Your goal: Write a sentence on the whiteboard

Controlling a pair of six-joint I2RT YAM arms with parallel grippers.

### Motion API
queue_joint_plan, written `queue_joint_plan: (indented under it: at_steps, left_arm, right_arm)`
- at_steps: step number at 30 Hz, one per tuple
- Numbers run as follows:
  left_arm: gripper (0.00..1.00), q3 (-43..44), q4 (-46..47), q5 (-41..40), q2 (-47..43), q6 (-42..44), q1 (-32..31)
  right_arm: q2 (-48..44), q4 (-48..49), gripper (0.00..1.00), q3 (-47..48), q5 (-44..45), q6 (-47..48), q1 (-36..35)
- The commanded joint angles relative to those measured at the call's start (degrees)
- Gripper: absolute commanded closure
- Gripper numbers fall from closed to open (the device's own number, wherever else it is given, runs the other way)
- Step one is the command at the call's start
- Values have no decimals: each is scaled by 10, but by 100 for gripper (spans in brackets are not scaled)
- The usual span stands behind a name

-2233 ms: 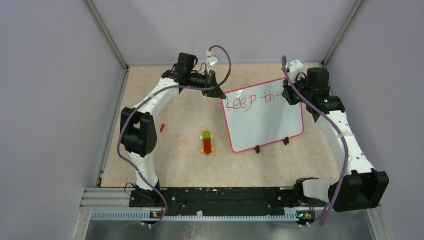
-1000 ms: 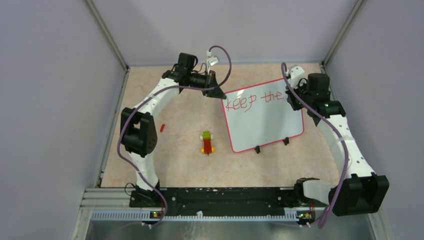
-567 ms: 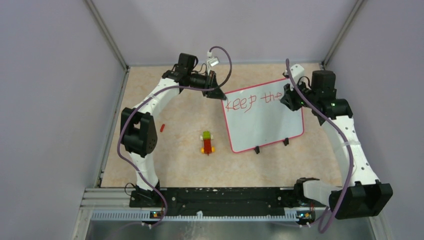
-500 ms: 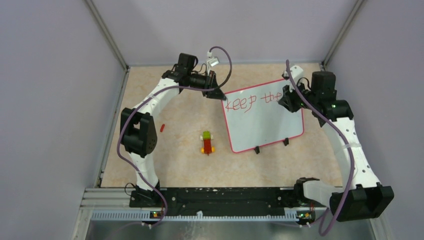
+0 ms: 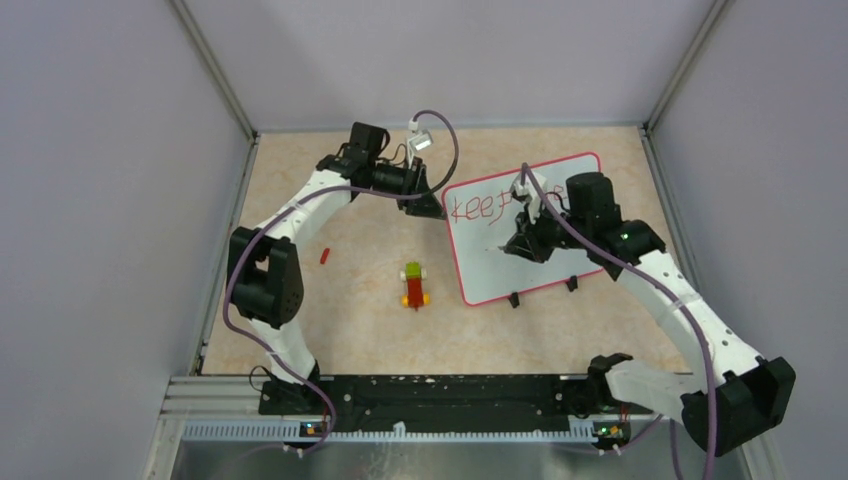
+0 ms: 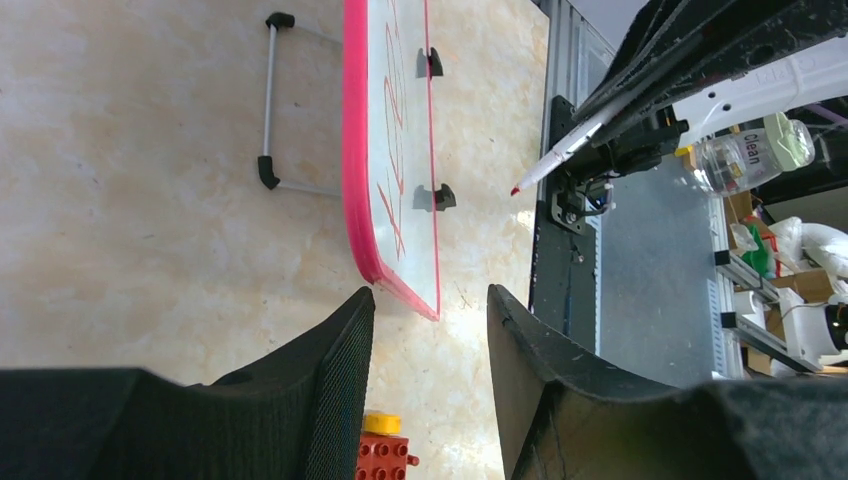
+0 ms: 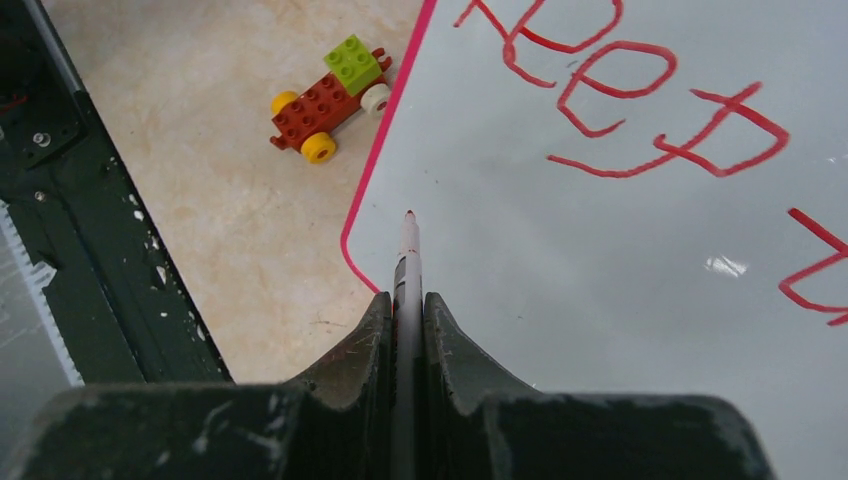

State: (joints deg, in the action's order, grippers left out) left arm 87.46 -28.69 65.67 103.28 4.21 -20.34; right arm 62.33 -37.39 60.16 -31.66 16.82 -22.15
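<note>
Hiding some whiteboard (image 5: 490,272) writing (image 7: 618,93), right pincer (image 7: 405,300) clamps a marker (image 7: 408,250); left pincer (image 6: 430,300) stands parted.

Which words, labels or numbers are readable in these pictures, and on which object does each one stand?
"keep": red handwriting on the whiteboard.
"Clean": printed on the label of a clear bottle, seen in the left wrist view.
Red strokes after "keep": mostly hidden, not readable.
The marker: no text visible on it.
</note>
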Motion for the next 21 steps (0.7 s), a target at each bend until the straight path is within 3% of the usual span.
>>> queue_joint_plan:
  at_steps: [1,15,21]
  left_arm:
    - [50,-18,20,24,-21,3,1]
    - [64,-23,53,29,2,-29,-14]
    - [64,-23,68,26,12,-40,-14]
  right_arm:
    - [-8,76,100,-14,9,-33,-37]
    - [19,159,100,-52,179,-24,-128]
    - [19,158,100,-55,180,-20,-132]
